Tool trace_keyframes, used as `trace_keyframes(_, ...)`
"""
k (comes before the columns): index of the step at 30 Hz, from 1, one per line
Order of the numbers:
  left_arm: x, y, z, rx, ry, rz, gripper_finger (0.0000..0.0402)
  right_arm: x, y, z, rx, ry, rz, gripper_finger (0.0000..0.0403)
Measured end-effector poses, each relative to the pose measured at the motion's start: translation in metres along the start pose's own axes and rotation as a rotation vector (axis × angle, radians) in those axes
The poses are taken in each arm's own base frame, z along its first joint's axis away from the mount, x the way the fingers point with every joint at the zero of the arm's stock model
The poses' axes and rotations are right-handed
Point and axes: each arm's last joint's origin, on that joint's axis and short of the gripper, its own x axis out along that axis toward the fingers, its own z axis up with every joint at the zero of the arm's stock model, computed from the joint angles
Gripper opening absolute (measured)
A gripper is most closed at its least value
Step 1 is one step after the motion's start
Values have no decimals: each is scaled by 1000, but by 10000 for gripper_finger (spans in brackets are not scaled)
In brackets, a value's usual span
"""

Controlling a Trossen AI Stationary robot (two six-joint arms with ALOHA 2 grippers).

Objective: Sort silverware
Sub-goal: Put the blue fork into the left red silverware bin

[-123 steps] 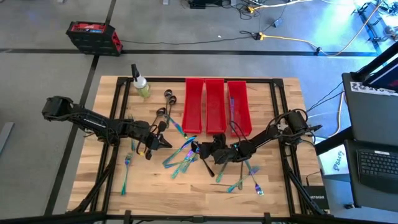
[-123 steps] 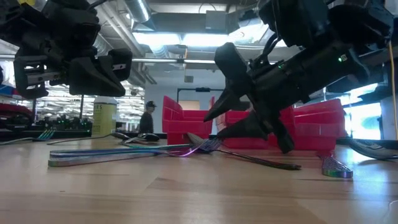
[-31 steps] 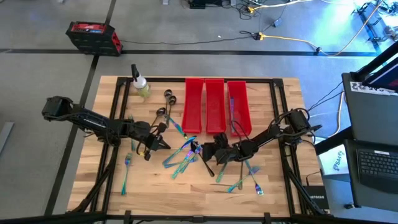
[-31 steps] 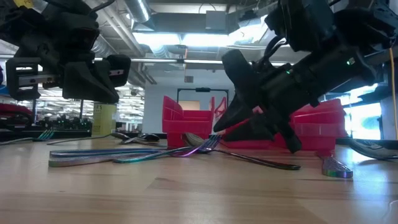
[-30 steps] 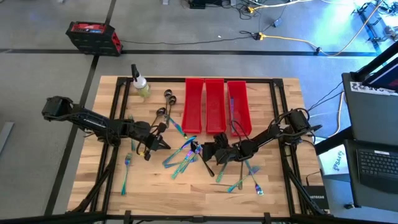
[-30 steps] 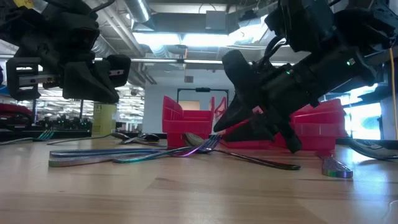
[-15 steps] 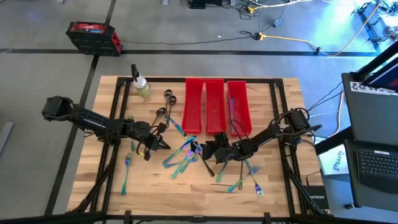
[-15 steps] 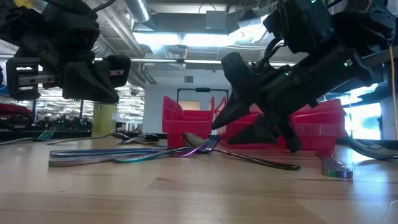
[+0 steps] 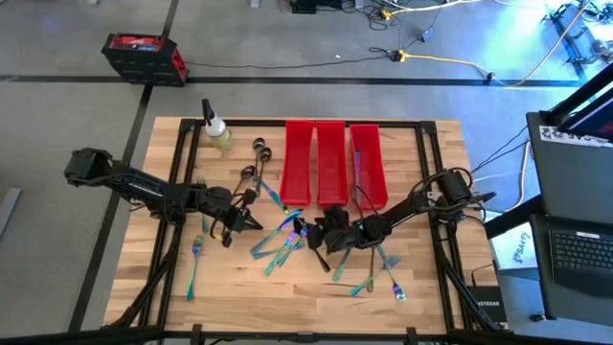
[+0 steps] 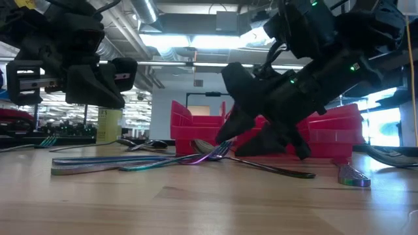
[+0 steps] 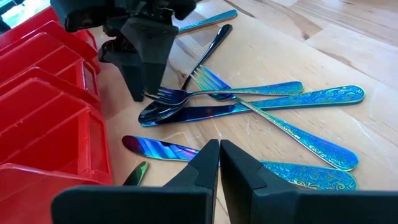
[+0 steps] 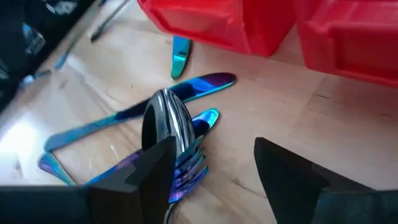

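Note:
The silverware, iridescent blue-teal forks, knives and spoons [image 9: 281, 241], lies in a loose pile at the table's middle, and more pieces [image 9: 383, 273] lie to its right. My right gripper [image 9: 313, 233] is open, slanting down at the pile's right end. Its fingers stand over a fork's tines [image 11: 163, 96] and a dark spoon's bowl [image 12: 166, 121]. My left gripper [image 9: 251, 221] hovers shut, left of the pile, holding nothing [image 11: 219, 149]. My right gripper comes at the pile slanting down from the table's right. One finger [image 12: 149, 171] stands in front of the fork's tines and the dark spoon's bowl. I cannot tell whether it touches them. Both pieces lie on other pieces in the pile.
Three long red bins [image 9: 330, 161] stand side by side just beyond the pile; the right one holds an iridescent piece [image 9: 356, 165]. A spray bottle [image 9: 217, 130] stands at the far left. Three dark spoons [image 9: 257, 149] and a few forks [image 9: 194, 257] lie on the left half.
My right gripper has opened wider while staying low at the pile's right end. A fork in the pile has shifted a little; the other silverware has stayed where it was.

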Motion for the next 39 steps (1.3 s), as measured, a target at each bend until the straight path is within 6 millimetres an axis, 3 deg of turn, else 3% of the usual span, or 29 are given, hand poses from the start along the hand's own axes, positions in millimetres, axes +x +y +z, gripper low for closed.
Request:
trace_keyframes(7,0,0,0,0,0,0,0,1,4,1,-4,26,13,186)
trace_keyframes(26,0,-1,-3,-4,34,3,0,0,9,1,34,60,60,12)
trace_keyframes(39,0,1,1,-36,-7,25,0,-4,17,6,70,76,131,1)
